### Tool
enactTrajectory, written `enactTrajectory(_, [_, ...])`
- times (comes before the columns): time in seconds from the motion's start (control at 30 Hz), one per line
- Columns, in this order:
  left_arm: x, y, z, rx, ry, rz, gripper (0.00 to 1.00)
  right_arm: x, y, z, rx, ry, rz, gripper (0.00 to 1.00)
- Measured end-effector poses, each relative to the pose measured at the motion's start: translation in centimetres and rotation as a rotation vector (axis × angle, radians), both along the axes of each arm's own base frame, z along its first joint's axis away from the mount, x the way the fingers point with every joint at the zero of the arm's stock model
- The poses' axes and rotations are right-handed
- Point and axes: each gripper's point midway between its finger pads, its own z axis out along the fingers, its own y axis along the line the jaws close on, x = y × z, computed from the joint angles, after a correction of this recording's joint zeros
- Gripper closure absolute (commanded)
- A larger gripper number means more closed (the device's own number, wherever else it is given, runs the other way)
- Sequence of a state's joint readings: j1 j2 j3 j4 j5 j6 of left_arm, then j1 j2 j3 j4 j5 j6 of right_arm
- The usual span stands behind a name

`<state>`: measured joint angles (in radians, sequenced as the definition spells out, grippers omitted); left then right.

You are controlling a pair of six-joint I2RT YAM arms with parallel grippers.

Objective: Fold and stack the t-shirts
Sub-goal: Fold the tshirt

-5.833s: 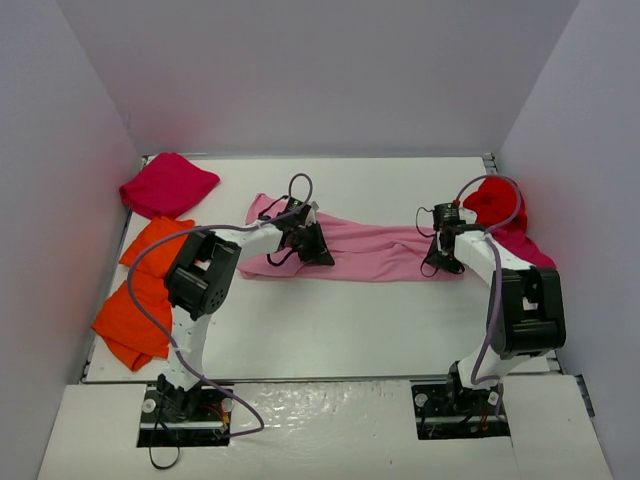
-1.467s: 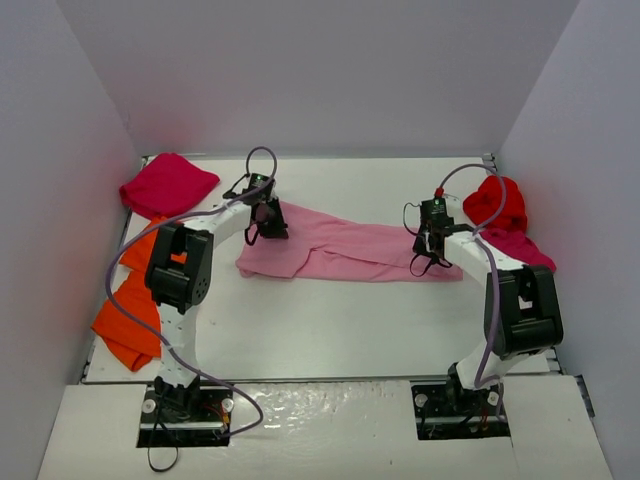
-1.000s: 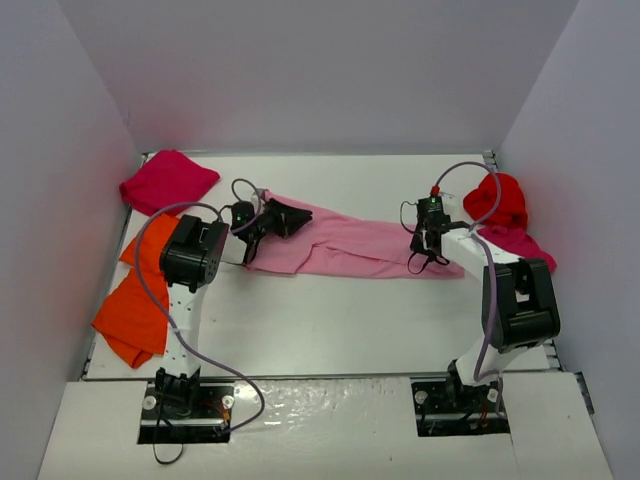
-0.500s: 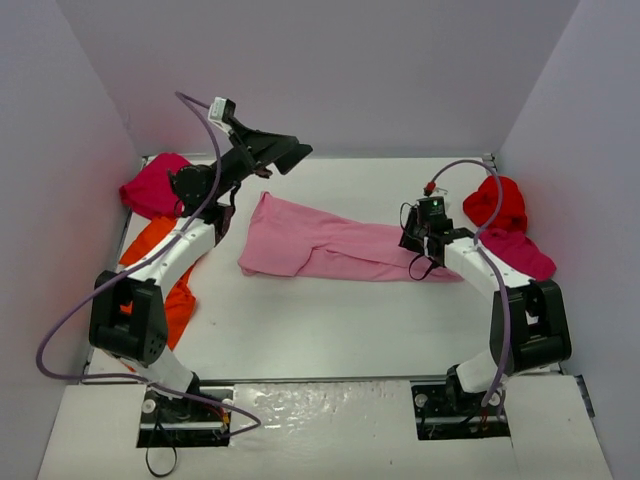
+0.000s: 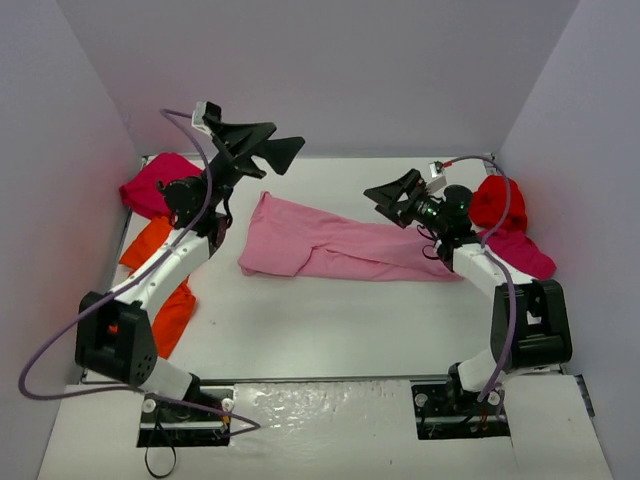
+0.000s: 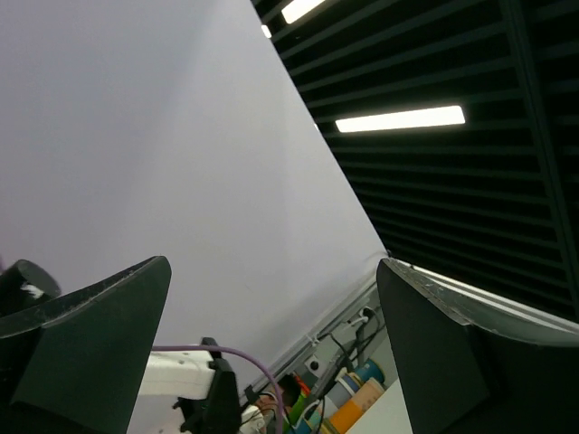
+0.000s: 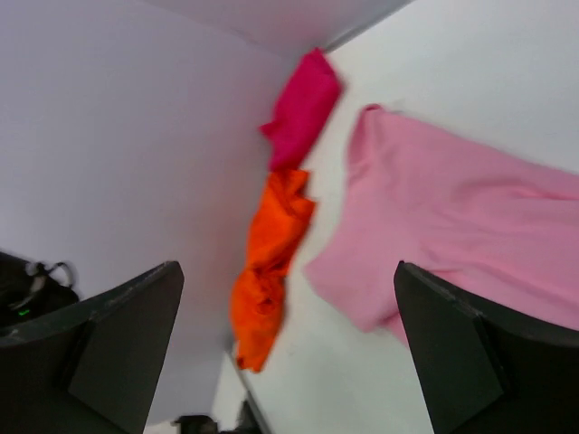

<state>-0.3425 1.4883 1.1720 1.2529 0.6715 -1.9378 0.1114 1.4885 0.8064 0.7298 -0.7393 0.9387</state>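
Note:
The light pink t-shirt [image 5: 340, 242] lies spread in a long band across the middle of the table; the right wrist view shows its left end [image 7: 461, 217]. My left gripper [image 5: 280, 140] is raised high above the back left, open and empty, facing the wall [image 6: 273, 262]. My right gripper [image 5: 388, 190] hovers open over the pink shirt's right part, holding nothing [image 7: 285, 271]. A magenta t-shirt [image 5: 150, 185] lies at the back left, with orange t-shirts [image 5: 165, 300] along the left edge. A bright red t-shirt [image 5: 497, 205] and another magenta t-shirt [image 5: 520, 252] lie at the right.
White walls enclose the table on the left, back and right. The orange cloth [image 7: 271, 262] and the magenta shirt [image 7: 303, 108] sit close against the left wall. The left arm's purple cable [image 5: 60, 330] loops out toward the left wall.
Both grippers have opened and let go of the pink shirt. The left arm swung up and back off the cloth. The right gripper lifted and tilted up over the shirt's right end.

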Motion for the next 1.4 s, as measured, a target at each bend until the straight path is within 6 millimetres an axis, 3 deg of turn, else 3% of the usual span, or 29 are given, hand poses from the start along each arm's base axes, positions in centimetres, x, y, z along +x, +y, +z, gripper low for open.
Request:
enactTrajectory(0.07, [-2.0,0.8,1.2,-0.035,-0.017,-0.001,0.03,-0.2,1.3,2.7,0.168,-0.003,0.056,0.14])
enactTrajectory(0.1, [-3.0,1.1,1.4,-0.054,-0.016,0.002,0.03,-0.5,2.0,3.4,0.233,0.018,0.088,0.13])
enactTrajectory(0.17, [-4.3,1.6,1.1,-0.083,0.003,0.005,0.03,-1.0,3.1,3.7,0.306,0.064,0.140,0.02])
enactTrajectory(0.27, [-5.2,2.0,-0.3,-0.098,0.041,0.016,0.03,-1.7,4.9,4.0,0.370,0.112,0.186,0.01])
enactTrajectory(0.37, [-5.4,2.1,-2.6,-0.069,0.073,0.045,0.03,-2.6,7.0,5.1,0.411,0.105,0.215,0.08])
enactTrajectory(0.47, [-6.8,2.7,-2.8,-0.046,0.040,0.079,0.03,-3.7,8.6,5.7,0.439,0.125,0.262,0.11])
enactTrajectory(0.5, [-7.5,2.9,-2.4,-0.036,0.012,0.089,0.04,-3.7,8.9,5.9,0.445,0.129,0.275,0.18])
enactTrajectory(0.53, [-8.5,3.1,-1.9,-0.027,-0.023,0.098,0.06,-3.6,9.1,5.9,0.449,0.135,0.280,0.26])
enactTrajectory(0.57, [-9.5,3.3,-1.4,-0.017,-0.059,0.106,0.10,-3.5,9.2,5.8,0.453,0.142,0.284,0.27])
enactTrajectory(0.7, [-12.9,3.8,-0.7,0.052,-0.204,0.146,0.34,-4.4,8.7,4.2,0.429,0.151,0.257,0.20])
enactTrajectory(0.77, [-12.8,3.4,-1.6,0.122,-0.202,0.173,0.44,-5.7,8.2,3.9,0.395,0.137,0.251,0.22])
enactTrajectory(0.83, [-10.5,2.8,-3.4,0.264,-0.137,0.273,0.56,-6.1,7.6,3.8,0.285,0.080,0.196,0.30])
enactTrajectory(0.9, [-8.2,2.6,-5.0,0.427,-0.055,0.376,0.59,-6.9,6.4,4.7,0.143,0.014,0.092,0.42])
enactTrajectory(0.97, [-6.1,2.9,-7.1,0.598,0.010,0.472,0.61,-8.4,4.7,7.3,-0.006,-0.115,-0.019,0.51])
enactTrajectory(1.03, [-3.8,2.9,-11.5,0.800,0.079,0.526,0.71,-9.3,2.9,9.5,-0.114,-0.219,-0.102,0.59])
enactTrajectory(1.1, [-2.0,3.2,-15.4,0.972,0.137,0.549,0.81,-9.9,0.6,9.8,-0.222,-0.255,-0.198,0.67])
enactTrajectory(1.2, [1.0,3.3,-21.4,1.204,0.239,0.544,0.98,-9.6,-2.1,6.3,-0.393,-0.177,-0.284,0.82])
enactTrajectory(1.27, [2.9,2.9,-27.1,1.383,0.340,0.486,1.00,-9.4,-3.2,2.2,-0.513,-0.071,-0.296,0.99])
enactTrajectory(1.4, [6.0,2.9,-37.5,1.715,0.504,0.386,1.00,-11.3,-5.0,-5.1,-0.692,0.114,-0.273,1.00])
